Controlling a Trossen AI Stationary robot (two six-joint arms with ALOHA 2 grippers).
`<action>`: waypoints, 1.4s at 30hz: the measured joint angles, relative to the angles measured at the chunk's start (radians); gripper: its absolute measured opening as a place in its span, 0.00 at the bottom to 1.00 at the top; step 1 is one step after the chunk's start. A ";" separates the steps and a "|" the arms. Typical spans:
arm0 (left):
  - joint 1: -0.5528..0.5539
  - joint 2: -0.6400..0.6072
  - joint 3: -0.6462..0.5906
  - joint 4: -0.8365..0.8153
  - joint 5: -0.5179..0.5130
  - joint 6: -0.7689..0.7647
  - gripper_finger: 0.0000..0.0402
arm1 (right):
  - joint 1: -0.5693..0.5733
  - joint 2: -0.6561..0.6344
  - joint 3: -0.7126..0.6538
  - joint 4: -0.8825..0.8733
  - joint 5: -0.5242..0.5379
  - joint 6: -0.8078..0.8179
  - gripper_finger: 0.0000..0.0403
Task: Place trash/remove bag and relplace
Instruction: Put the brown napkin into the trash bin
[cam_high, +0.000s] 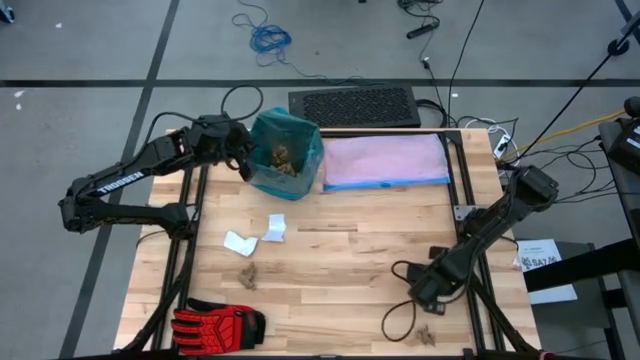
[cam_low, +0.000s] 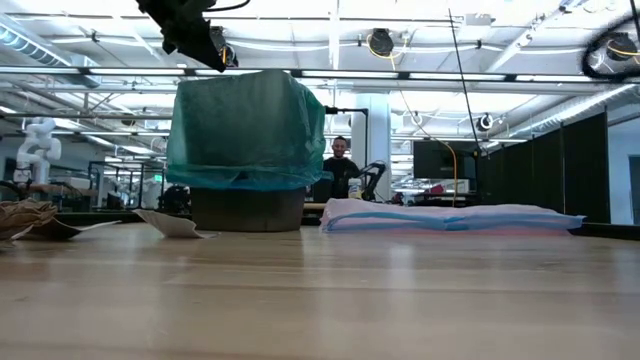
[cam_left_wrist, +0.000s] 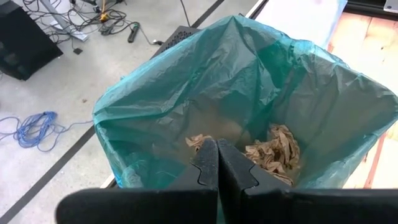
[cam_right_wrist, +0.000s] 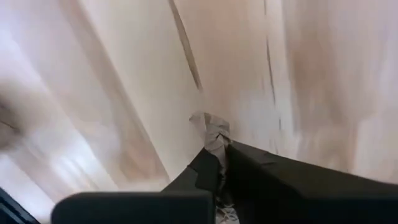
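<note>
The teal-green bag (cam_high: 285, 150) lines a bin at the table's far side, with tan shreds of trash (cam_left_wrist: 273, 152) inside it. My left gripper (cam_left_wrist: 216, 146) is shut and hovers over the bin's left rim, touching nothing. Near the table's right front, my right gripper (cam_high: 428, 292) points down and is shut on a small crumpled wad of trash (cam_right_wrist: 211, 132). Two white paper wads (cam_high: 275, 227) (cam_high: 238, 242) and a tan shred (cam_high: 248, 273) lie on the table's middle left. Another shred (cam_high: 425, 335) lies by the near edge. My right gripper pinches the pale crumpled wad between its two fingertips (cam_right_wrist: 205, 163), coming from above and pointing down. Part of the wad (cam_right_wrist: 214, 140) sticks out past the fingertips. Whether it still rests on the table I cannot tell.
A pale lilac bag with a blue rim (cam_high: 385, 160) lies flat to the right of the bin. A red-and-black glove (cam_high: 215, 325) lies at the near left corner. A black cable (cam_high: 400, 310) loops out from my right arm's wrist above the table.
</note>
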 joint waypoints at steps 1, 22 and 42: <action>0.000 0.000 0.000 0.001 0.000 0.001 0.00 | -0.023 -0.004 0.022 0.000 0.024 -0.026 0.02; 0.000 -0.034 0.000 0.051 0.002 0.034 0.00 | -0.747 -0.008 0.567 0.327 0.341 -1.051 0.00; -0.034 -0.135 0.000 0.050 0.433 0.041 0.10 | -1.013 0.489 1.194 0.451 0.200 -1.285 0.19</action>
